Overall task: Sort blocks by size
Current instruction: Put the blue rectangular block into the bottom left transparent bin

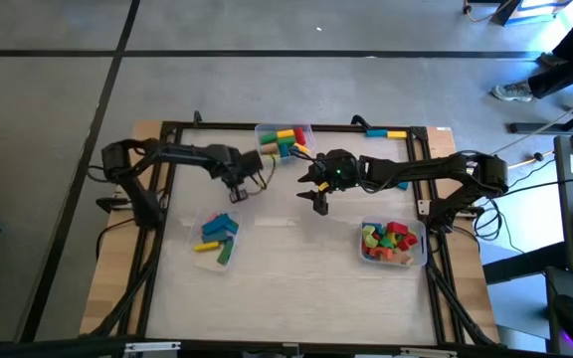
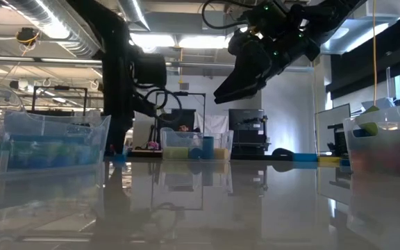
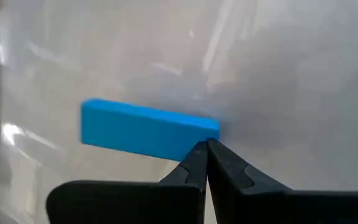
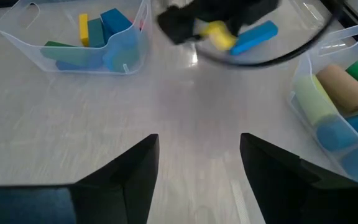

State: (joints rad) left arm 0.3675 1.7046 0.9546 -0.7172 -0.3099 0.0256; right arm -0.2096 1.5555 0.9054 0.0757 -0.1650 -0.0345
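Hovering right gripper point(image 4: 197, 168) spread empty, left gripper point(image 3: 207, 152) closed beside blue block point(image 3: 145, 129), no legible writing

The pale table point(image 1: 286, 259) carries three clear plastic bins: one at twelve o'clock point(image 1: 284, 140) holding colored blocks, one at eight o'clock point(image 1: 218, 239) with blue, yellow and green bars, one at four o'clock point(image 1: 392, 244) full of mixed chunks.

No readable text, labels, brands or numbers in any view. Bins, blocks and arms carry no legible markings; background screens and equipment in the low view are too blurred to read.
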